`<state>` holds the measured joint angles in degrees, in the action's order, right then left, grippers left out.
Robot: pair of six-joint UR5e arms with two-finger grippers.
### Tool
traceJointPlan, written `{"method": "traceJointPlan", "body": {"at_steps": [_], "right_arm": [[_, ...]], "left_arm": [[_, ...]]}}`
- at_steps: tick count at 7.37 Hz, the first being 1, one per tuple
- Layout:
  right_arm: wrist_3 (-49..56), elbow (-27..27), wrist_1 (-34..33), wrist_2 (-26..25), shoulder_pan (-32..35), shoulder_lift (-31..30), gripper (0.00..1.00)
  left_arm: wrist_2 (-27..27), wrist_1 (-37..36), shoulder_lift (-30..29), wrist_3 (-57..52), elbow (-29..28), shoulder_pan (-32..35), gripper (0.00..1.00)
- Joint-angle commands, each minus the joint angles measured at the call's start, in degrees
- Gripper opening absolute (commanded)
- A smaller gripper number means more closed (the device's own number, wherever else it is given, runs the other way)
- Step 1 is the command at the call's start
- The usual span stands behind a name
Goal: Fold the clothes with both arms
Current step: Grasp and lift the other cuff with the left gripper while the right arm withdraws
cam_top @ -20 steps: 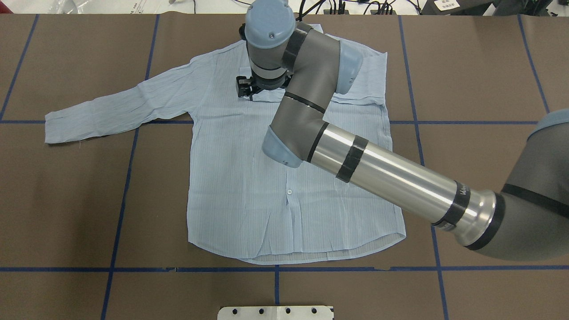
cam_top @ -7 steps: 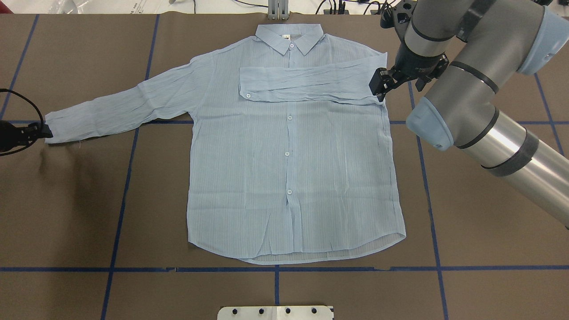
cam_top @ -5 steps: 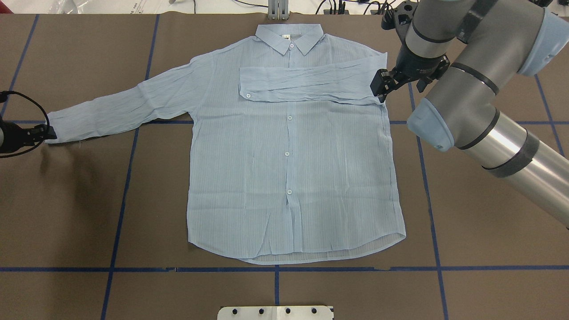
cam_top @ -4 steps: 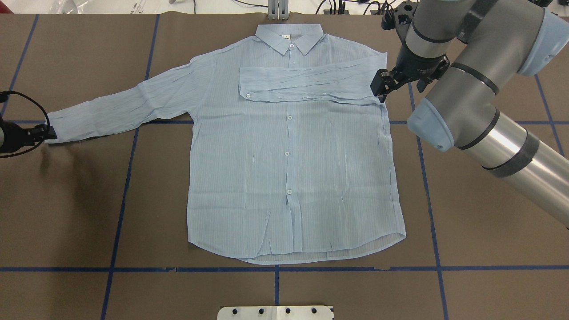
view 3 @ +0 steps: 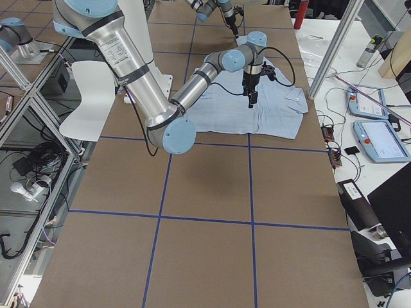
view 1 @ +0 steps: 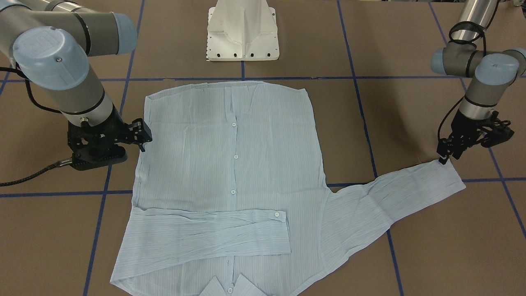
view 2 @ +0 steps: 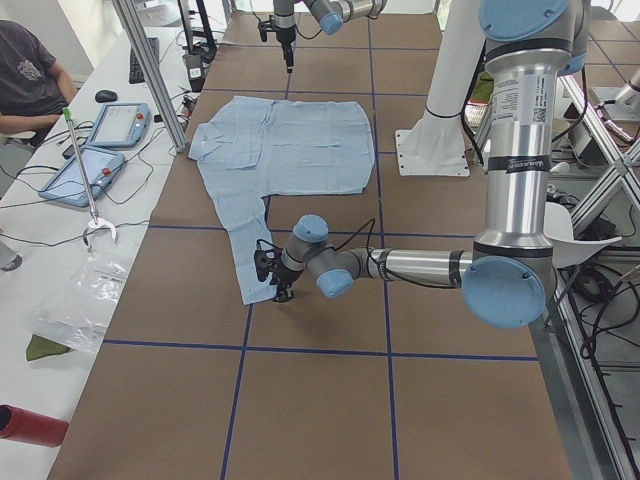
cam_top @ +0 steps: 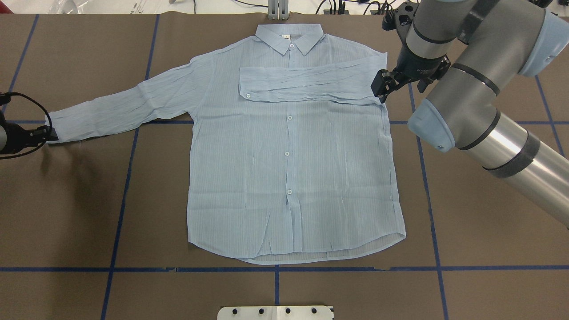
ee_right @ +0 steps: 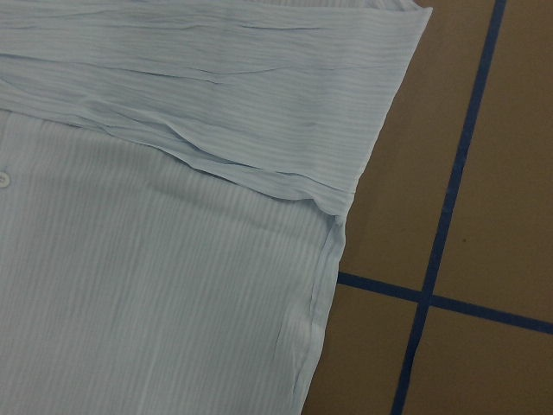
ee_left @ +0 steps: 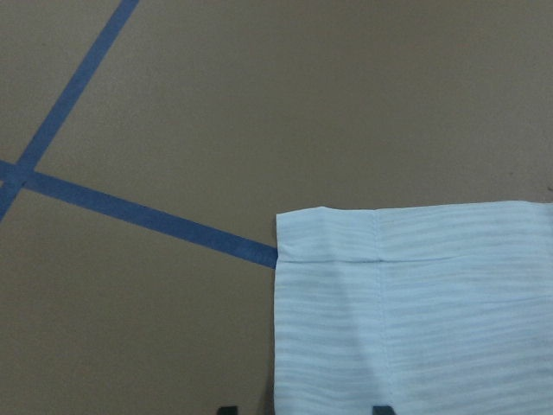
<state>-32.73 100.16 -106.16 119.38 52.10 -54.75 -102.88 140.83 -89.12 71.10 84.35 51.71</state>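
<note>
The pale blue, finely striped long-sleeved shirt (cam_top: 289,178) lies flat and buttons-up in the middle of the brown desk (cam_top: 489,249) with its blue tape lines. One sleeve is folded across the chest, the other stretches out toward the left arm (view 1: 476,98). The left arm's jaws sit low at that sleeve's cuff (ee_left: 406,242), spread apart. The right arm (cam_top: 462,89) hovers at the folded shoulder edge. Its jaws? Spread wide.

so the silver-grey right arm (cam_top: 462,89) and its black two-finger right gripper (cam_top: 378,86) have backed off the chest of the pale blue finely striped long-sleeved shirt (cam_top: 289,178) to its right edge, and the black left gripper (cam_top: 49,134) came in from the left, creeping right up to the outstretched sleeve's cuff (cam_top: 60,126)
</note>
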Motion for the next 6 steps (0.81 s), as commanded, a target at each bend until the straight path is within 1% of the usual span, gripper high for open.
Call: {"method": "traceJointPlan", "body": {"at_steps": [1, 3, 4, 5, 6], "right_arm": [[-0.1, 0.3, 0.0, 0.1, 0.0, -0.1, 1.0], [-0.1, 0.3, 0.0, 0.1, -0.1, -0.4, 1.0], [-0.1, 0.3, 0.0, 0.1, -0.1, -0.4, 1.0], [-0.1, 0.3, 0.0, 0.1, -0.1, -0.4, 1.0], [-0.1, 0.4, 0.0, 0.1, -0.1, -0.4, 1.0]], "left_arm": [[0.0, 0.0, 0.0, 0.0, -0.3, -0.2, 0.56], [0.0, 0.1, 0.0, 0.0, -0.4, -0.2, 0.47], [0.0, 0.1, -0.1, 0.0, -0.4, -0.2, 0.41], [0.0, 0.1, -0.1, 0.0, -0.4, -0.2, 0.31], [-0.1, 0.0, -0.4, 0.0, -0.5, -0.2, 0.15]]}}
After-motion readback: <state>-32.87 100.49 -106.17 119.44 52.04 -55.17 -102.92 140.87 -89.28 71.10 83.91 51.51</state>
